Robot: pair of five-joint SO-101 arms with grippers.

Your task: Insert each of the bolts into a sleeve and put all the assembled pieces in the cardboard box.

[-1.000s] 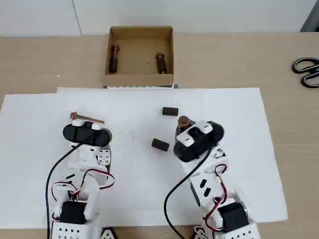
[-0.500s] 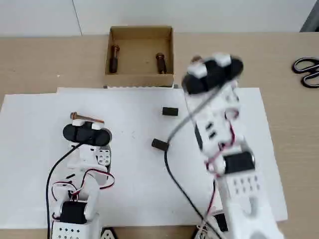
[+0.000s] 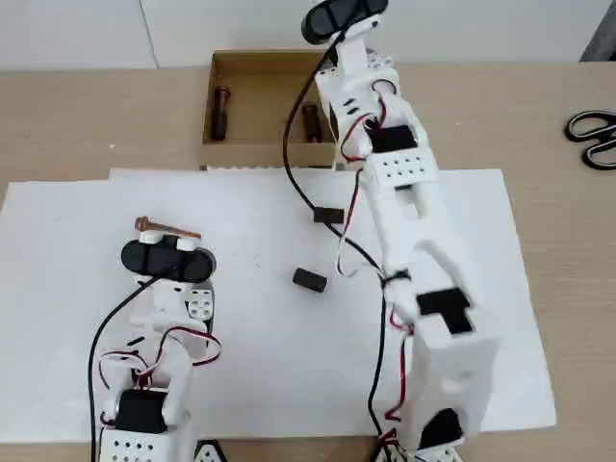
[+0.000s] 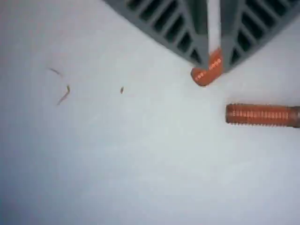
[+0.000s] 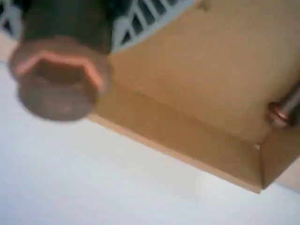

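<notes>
The right fingers [image 5: 140, 16] are clamped on an assembled piece [image 5: 58, 79], its bolt head jutting from the dark sleeve. A second ago this arm sat folded back over the paper [image 3: 250, 366]. It has since swung out to full length, and the piece now hangs by the far rim of the cardboard box [image 3: 272, 63]. Two finished pieces [image 3: 221, 111] already lie on the box floor, so this looks like the third delivery, with only the release left once the piece is inside the walls. The left fingers [image 4: 208, 70] are closed on a bolt and have not moved, just beside the loose bolt [image 3: 166, 228]. Two sleeves [image 3: 309, 280] lie mid-sheet, so two assemblies seem left.
</notes>
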